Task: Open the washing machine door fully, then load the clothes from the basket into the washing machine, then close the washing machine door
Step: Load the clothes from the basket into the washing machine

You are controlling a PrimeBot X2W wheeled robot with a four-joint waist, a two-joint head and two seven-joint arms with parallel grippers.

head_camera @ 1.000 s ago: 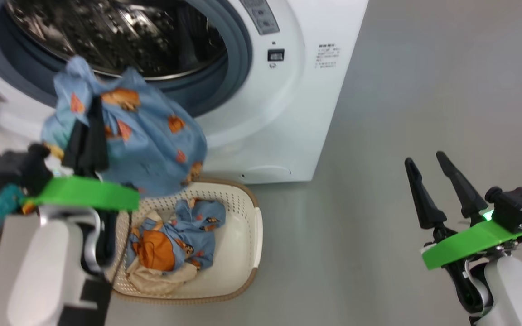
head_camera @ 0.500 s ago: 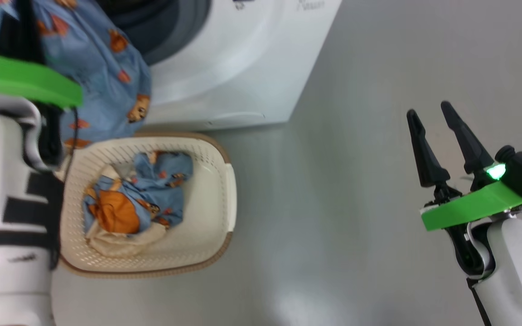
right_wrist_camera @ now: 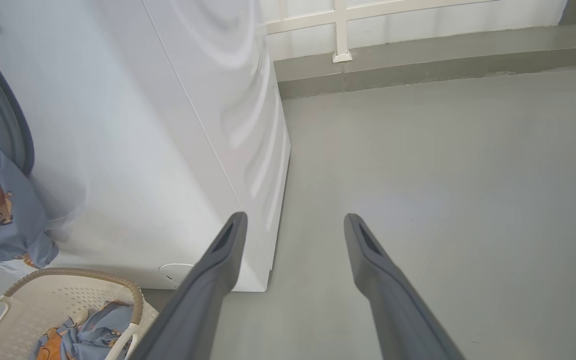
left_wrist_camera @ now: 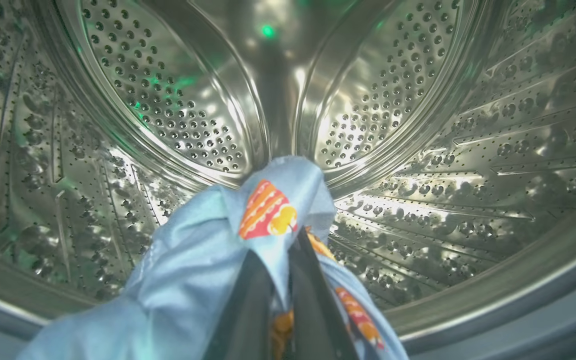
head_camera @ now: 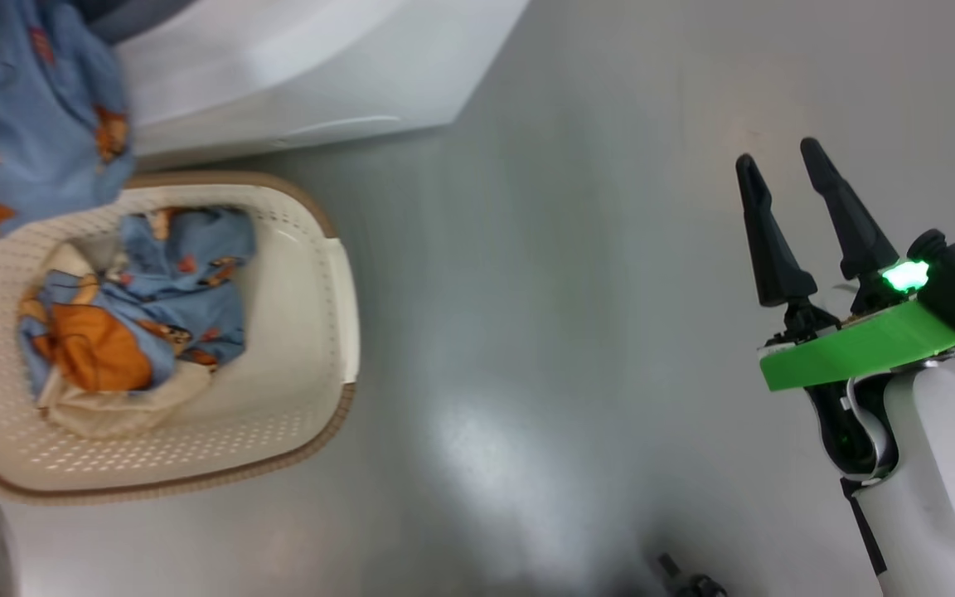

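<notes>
Drum (left_wrist_camera: 168, 100) right ahead of the left gripper (left_wrist_camera: 279, 250), which is clamped tight on a blue bear-print piece (left_wrist_camera: 203, 270). Cloth bunches over the finger tips inside the mouth, and the rest hangs out front above the basket (head_camera: 336, 332).

To do this bit well, imo: reach deeper past the gasket lip (left_wrist_camera: 518, 325) before letting go, so no tail drapes outside the washing machine (right_wrist_camera: 143, 150) & gets caught at closing time. Then spread the fingers and back straight out.

Right gripper (head_camera: 776, 153) hangs far right, fingers spread wide, holding nothing.

Basket sits on the floor (head_camera: 569, 332) just in front of the machine, w/ more clothes (head_camera: 154, 274) in it: blue pieces plus a cream one.

Floor's smooth grey, bit glossy. Pale wall (right_wrist_camera: 418, 15) w/ grey skirting at the far side.
</notes>
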